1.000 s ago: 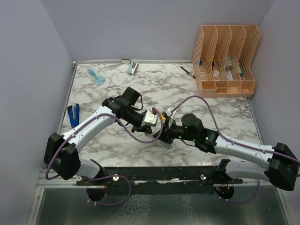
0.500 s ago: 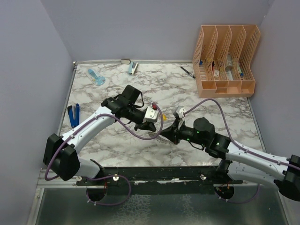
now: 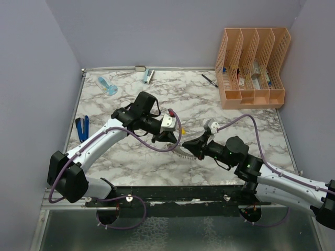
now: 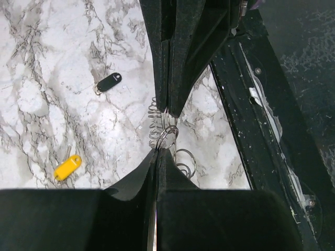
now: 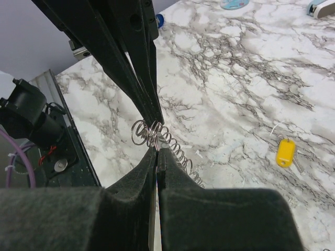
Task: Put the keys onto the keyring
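Note:
The keyring (image 4: 163, 135) is a gray coiled wire loop, held well above the marble between both grippers. My left gripper (image 4: 158, 151) is shut on one coil of it. My right gripper (image 5: 157, 150) is shut on the keyring (image 5: 172, 144) from the opposite side, tips almost meeting the left fingers (image 5: 149, 107). In the top view the grippers meet near the table's front middle, left (image 3: 170, 138) and right (image 3: 191, 149). The black key (image 4: 109, 82) and the yellow key (image 4: 68, 167) lie loose on the marble. The yellow key also shows in the right wrist view (image 5: 286, 152). No light-blue section shows.
An orange file organizer (image 3: 251, 68) stands at the back right, a black pen (image 3: 210, 80) beside it. A blue-handled tool (image 3: 81, 128) lies at the left edge. A light-blue item (image 3: 107, 86) and a small white-blue item (image 3: 148, 77) lie at the back. A black rail (image 3: 178, 196) runs along the front.
My right arm has drawn back to the right and up. The two grippers still meet on the keyring, now a little further right. The left arm has shifted only slightly.

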Tool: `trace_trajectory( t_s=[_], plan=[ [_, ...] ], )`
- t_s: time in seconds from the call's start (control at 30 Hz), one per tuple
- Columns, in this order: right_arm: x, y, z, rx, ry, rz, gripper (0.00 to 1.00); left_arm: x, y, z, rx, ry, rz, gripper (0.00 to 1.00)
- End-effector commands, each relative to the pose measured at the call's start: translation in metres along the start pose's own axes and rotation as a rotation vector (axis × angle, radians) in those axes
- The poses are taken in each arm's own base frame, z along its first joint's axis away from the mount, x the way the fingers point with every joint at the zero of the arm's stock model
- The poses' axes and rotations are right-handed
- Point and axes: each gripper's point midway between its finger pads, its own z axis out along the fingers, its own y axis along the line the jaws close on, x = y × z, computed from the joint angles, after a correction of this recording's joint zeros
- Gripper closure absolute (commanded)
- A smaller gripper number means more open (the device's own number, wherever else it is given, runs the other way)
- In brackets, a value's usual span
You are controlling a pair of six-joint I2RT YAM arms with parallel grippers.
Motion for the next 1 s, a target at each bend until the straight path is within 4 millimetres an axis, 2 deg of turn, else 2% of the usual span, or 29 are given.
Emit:
trace_trajectory(
  t_s=[0.0, 0.13, 0.4, 0.63, 0.73, 0.97],
  plan=[
    [-0.043, -0.008, 0.0, 0.065, -0.189, 0.049, 0.99, 0.005, -0.005, -0.007, -0.019, 0.006, -0.048, 1.0],
    [-0.046, -0.01, 0.003, 0.082, -0.213, 0.117, 0.99, 0.006, -0.004, -0.006, -0.022, 0.004, -0.045, 1.0],
    [-0.065, -0.002, 0.004, 0.05, -0.281, 0.182, 0.99, 0.021, -0.004, -0.001, -0.025, 0.018, -0.061, 1.0],
    [-0.067, -0.013, 0.001, 0.107, -0.324, 0.229, 0.99, 0.028, -0.008, 0.002, -0.016, 0.023, -0.076, 1.0],
    [-0.065, -0.012, 0.005, 0.1, -0.304, 0.225, 0.99, 0.026, -0.006, 0.0, -0.024, 0.026, -0.069, 1.0],
    [-0.052, -0.006, 0.012, 0.079, -0.214, 0.205, 0.99, -0.006, 0.025, -0.025, -0.157, 0.075, 0.032, 1.0]
  ],
)
